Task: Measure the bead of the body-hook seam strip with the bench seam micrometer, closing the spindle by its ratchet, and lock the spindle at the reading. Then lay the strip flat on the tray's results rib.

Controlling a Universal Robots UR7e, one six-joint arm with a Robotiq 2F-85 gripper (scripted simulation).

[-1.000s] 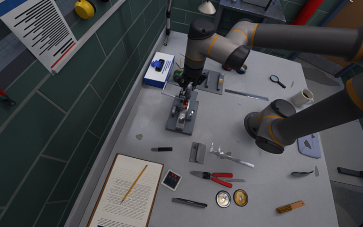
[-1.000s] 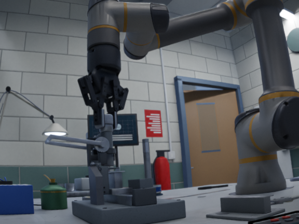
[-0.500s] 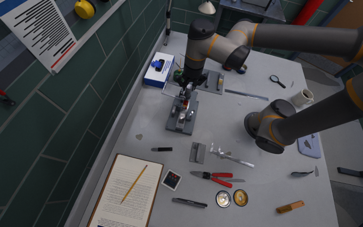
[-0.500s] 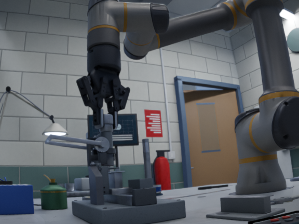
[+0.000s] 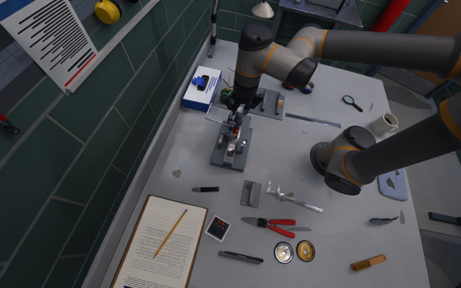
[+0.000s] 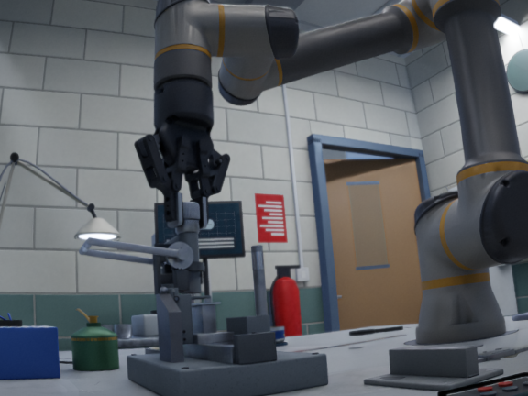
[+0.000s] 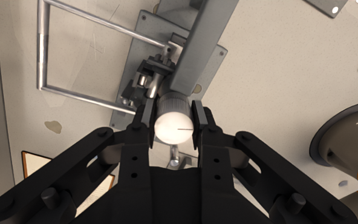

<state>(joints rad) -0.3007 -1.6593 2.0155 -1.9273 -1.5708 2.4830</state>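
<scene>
The seam strip is hidden in the micrometer's jaws under the gripper; I cannot make it out. The bench seam micrometer [image 5: 232,141] stands upright on its grey base near the wall side of the table. Its ratchet knob [image 7: 174,124] is a pale knurled cylinder on top of the spindle, with a thin line on its end face. A bent wire handle [image 7: 45,60] sticks out to the side of the micrometer. The tray [image 5: 270,103] with its ribs lies just behind the micrometer. My gripper [image 7: 173,127] comes straight down from above and is slightly open around the ratchet knob [image 6: 189,215].
A blue box [image 5: 202,88] and a green oil can [image 6: 94,343] stand by the wall behind the micrometer. A steel rule [image 5: 312,120], calipers [image 5: 294,198], snips [image 5: 271,225], two can ends, a clipboard [image 5: 163,243] and a mug [image 5: 385,123] lie around the table.
</scene>
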